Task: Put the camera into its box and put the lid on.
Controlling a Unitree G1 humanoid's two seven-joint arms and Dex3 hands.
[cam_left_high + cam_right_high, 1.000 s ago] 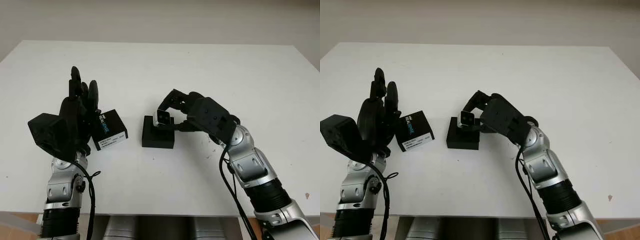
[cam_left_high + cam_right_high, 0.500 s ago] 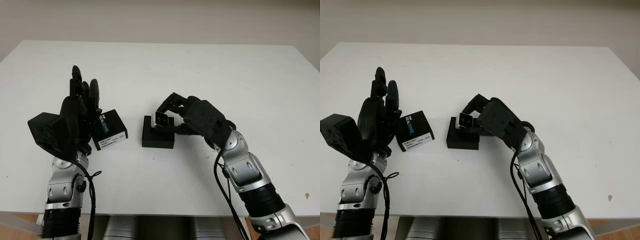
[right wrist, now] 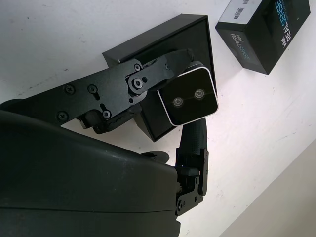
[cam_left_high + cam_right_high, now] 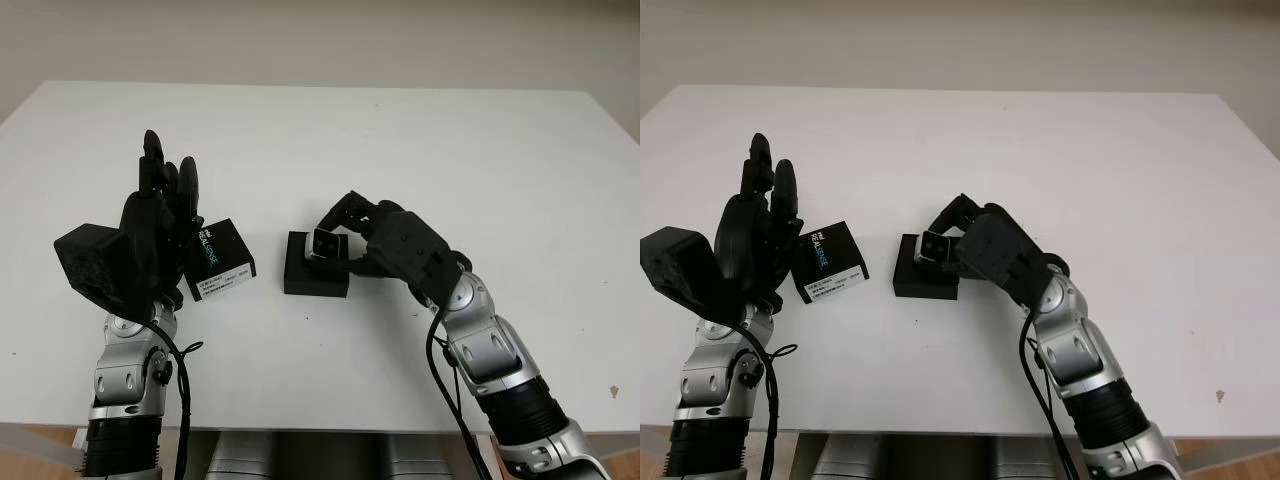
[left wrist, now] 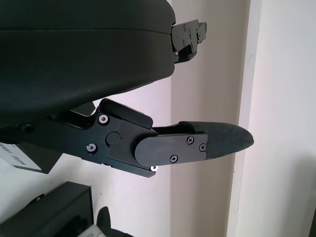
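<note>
Since a second ago the right hand (image 4: 352, 232) has come slightly lower, bringing the small silver-faced rectangular camera (image 4: 325, 243) down close over the shallow open black box (image 4: 316, 277); the left hand has not moved. The white bench (image 4: 420, 140) lies bare and wide beyond the box and to its right, with free room on every side of the box except toward the lid. The box sits near the bench's middle; whether the camera touches its inside cannot be told. The black printed lid (image 4: 220, 260) lies just left of the box, apart from it. The right hand pinches the camera, its two-lens face (image 3: 189, 97) turned up toward the robot's head, long axis roughly across the box. The left hand (image 4: 165, 215), open and upright, stands just left of the lid.
</note>
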